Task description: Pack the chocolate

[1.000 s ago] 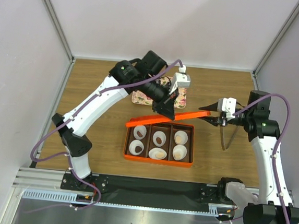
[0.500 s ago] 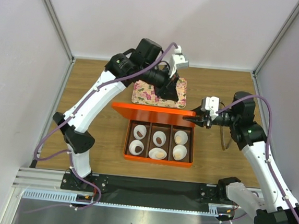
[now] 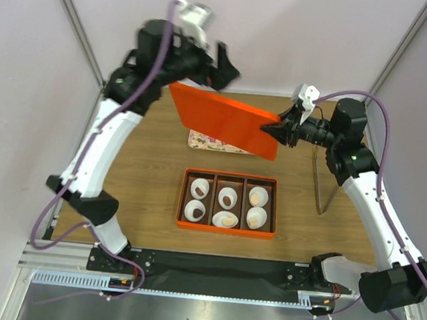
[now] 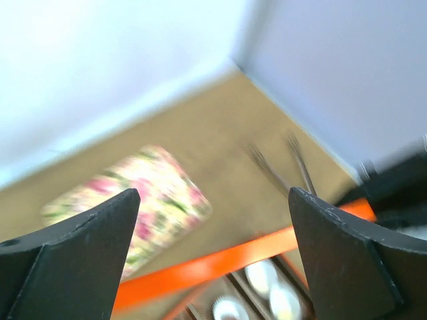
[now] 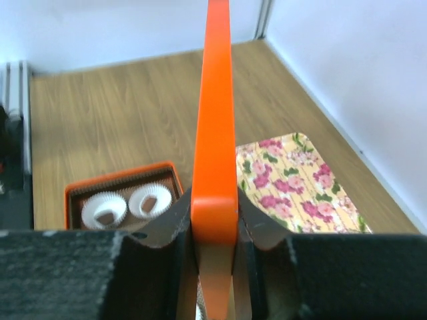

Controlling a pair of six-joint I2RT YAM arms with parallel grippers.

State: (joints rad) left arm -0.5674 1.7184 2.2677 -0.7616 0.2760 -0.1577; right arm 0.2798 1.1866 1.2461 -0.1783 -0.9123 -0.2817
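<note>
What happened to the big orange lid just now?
The left gripper let go of the flat orange plastic lid and swung away. The right gripper, pinching its edge, lifted it back over the flowery tray. The orange box of paper cups stayed put.

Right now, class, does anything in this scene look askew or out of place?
Yes: the orange lid hangs tilted in the air above the table, off the box, pinched at its edge by the right claw alone. The left claw is open and clear of it.
</note>
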